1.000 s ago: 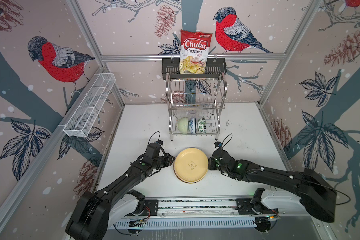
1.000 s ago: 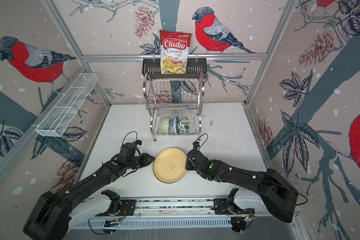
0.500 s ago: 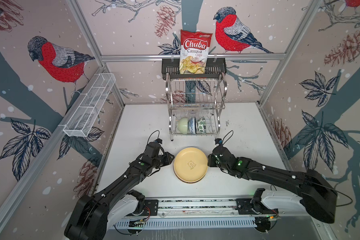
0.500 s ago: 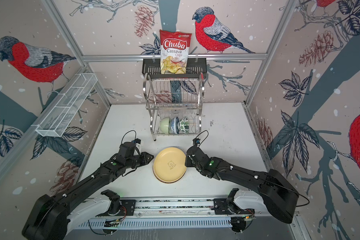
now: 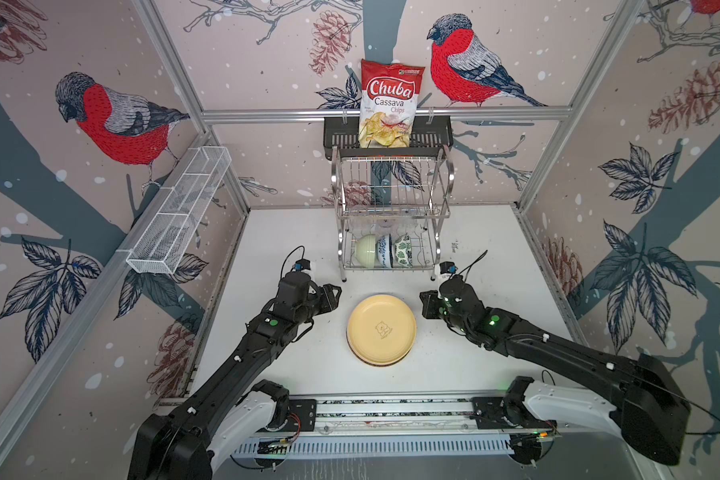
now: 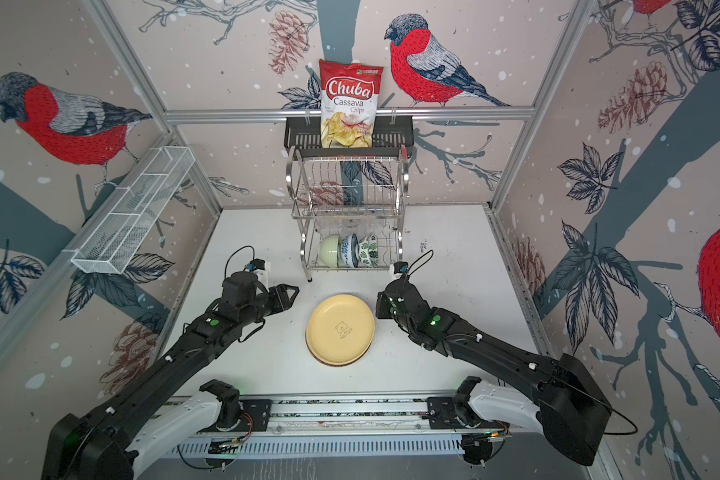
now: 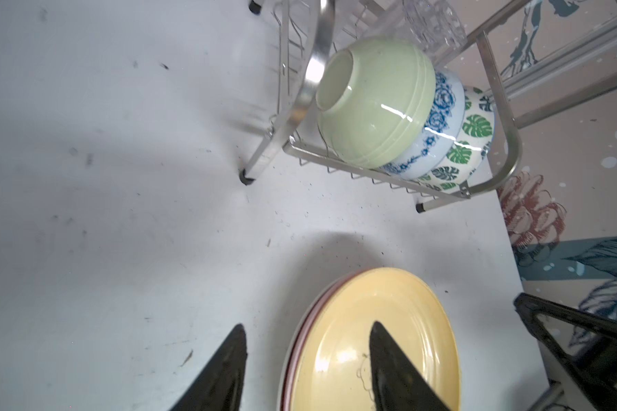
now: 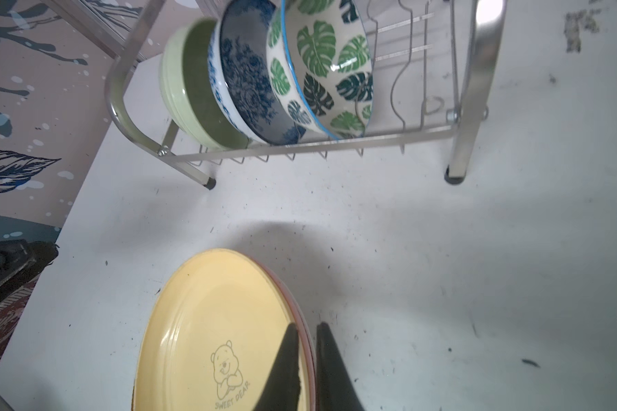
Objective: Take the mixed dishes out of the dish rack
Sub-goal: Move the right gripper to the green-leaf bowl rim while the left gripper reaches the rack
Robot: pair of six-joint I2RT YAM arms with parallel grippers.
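The left end effector (image 5: 334,296) hangs open just beside the left edge of the yellow plate (image 5: 381,328), its jaws well apart with nothing between them. The right end effector (image 8: 307,324) sits at the plate's opposite edge with only a thin slit between its jaws. The rim lines up with that slit in the right wrist view, but the jaws are clear of it.

The yellow plate lies flat on the tabletop (image 5: 433,365), on top of a stack with a pink rim (image 8: 293,302) showing underneath it. So the plates look done, and this reads to me as the drawing back at the end of that step.

Beyond the stack, near both arms, stands the dish rack (image 5: 391,212). Three bowls stand on edge in its lower tier, nested together:
- the pale green bowl (image 5: 366,249) on the left
- the blue patterned bowl (image 5: 384,250) in the middle
- the leaf-print bowl (image 5: 403,249) on the right

A clear glass (image 7: 431,17) sits behind the bowls on the same tier.

Both arms have risen clear of the plate without dragging it. The next move, I would say, calls for one arm to reach into the lower tier. The leaf-print bowl turns its open mouth toward the right arm, so its rim looks the easiest to pinch. The jaws would need to open wider first, and the bowl should come out forward, clear of the wires and the upper tier.
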